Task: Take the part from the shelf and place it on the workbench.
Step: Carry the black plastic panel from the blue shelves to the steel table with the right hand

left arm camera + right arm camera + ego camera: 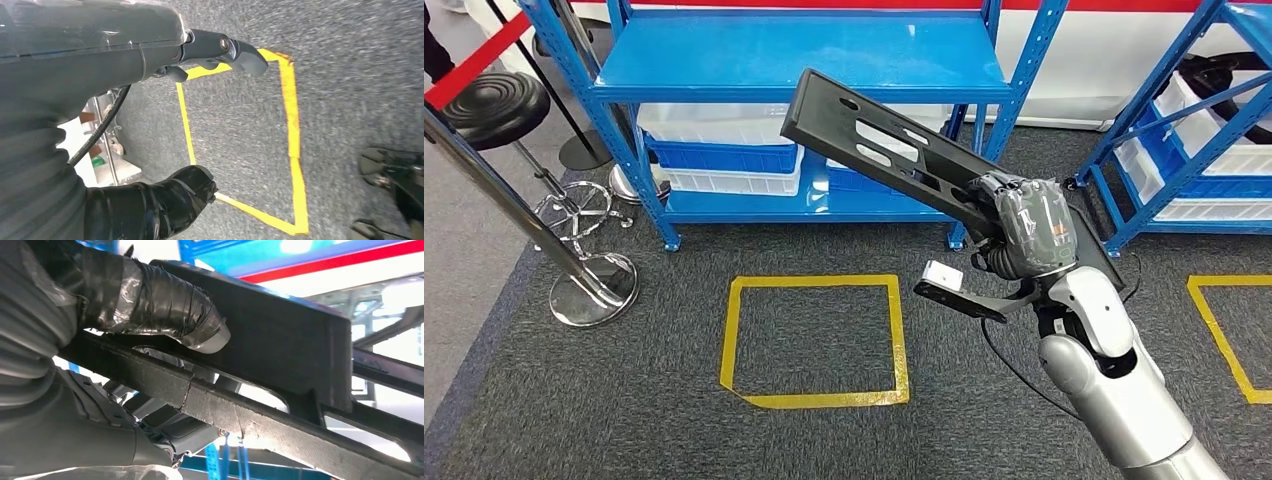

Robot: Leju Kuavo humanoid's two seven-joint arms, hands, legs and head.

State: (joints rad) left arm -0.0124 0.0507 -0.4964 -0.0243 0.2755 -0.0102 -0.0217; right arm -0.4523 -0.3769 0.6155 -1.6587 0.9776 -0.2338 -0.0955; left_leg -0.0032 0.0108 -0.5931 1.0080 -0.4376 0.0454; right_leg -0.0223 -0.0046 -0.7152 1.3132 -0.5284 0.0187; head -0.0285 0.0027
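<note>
Blue shelving point(804, 60) on grey carpet point(624, 420)

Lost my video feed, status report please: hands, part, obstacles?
Right hand grips black slotted part, lifted off blue shelf. Left hand hangs empty over yellow floor square. Workbench unseen.

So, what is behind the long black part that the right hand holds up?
Behind the black part held by the right hand stands the blue shelf with white bins on its lower level. The part covers whatever lies at the shelf's right end.

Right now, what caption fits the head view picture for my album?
Robot's right hand holds a long black part above the carpet, before blue shelves.
</note>
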